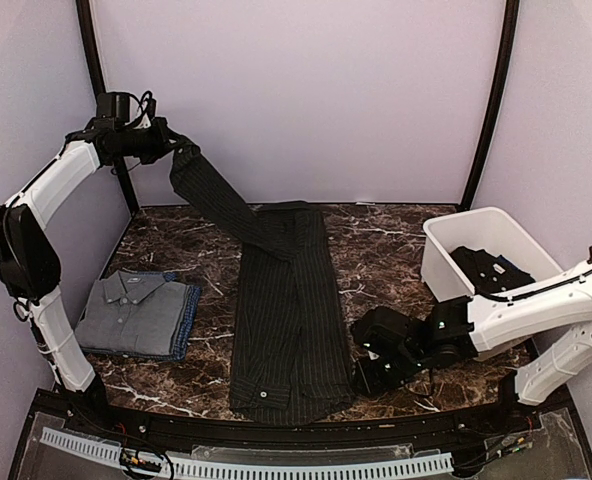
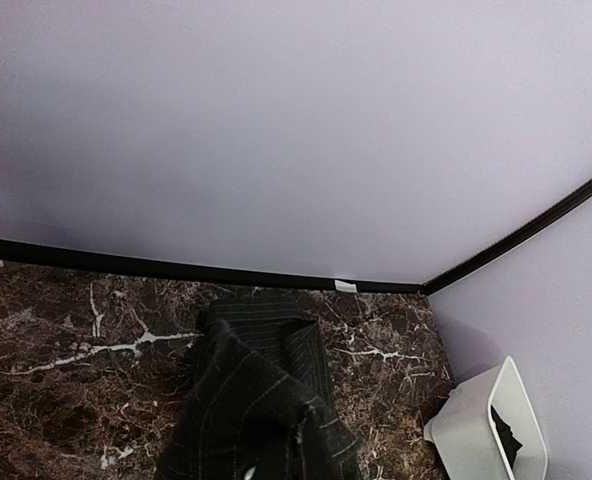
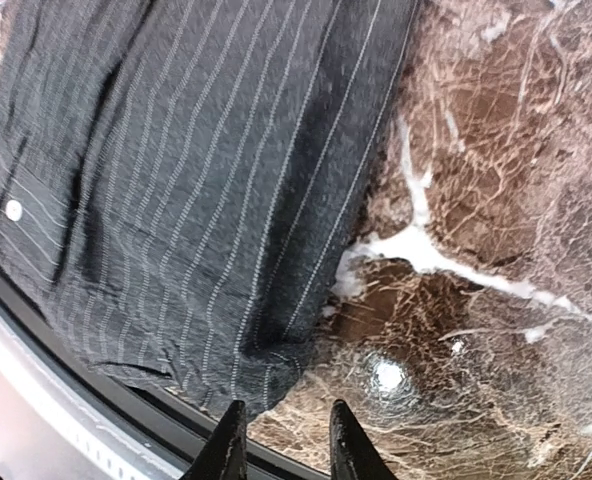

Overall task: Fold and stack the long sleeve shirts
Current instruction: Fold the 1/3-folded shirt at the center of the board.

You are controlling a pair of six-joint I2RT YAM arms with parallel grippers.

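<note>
The pinstriped shirt (image 1: 286, 320) lies as a long strip down the middle of the surface (image 1: 386, 250), its hem at the near edge and its collar end toward the far edge. The left end effector (image 1: 171, 145) is closed on one sleeve (image 1: 211, 195) and holds it high above the far left corner, so the sleeve runs taut up from the shirt's far end. The right end effector (image 3: 284, 452) hovers low just beside the shirt's near right corner, fingers a little apart with nothing between them.

By the left edge a folded grey shirt (image 1: 126, 310) rests on a blue shirt (image 1: 189, 320). The white tub (image 1: 446, 265) at the right edge holds another dark shirt (image 1: 491, 270).

The step in hand looks like folding the sleeve in. The next move probably calls for laying that sleeve along the body while the right arm pins or takes the hem.
</note>
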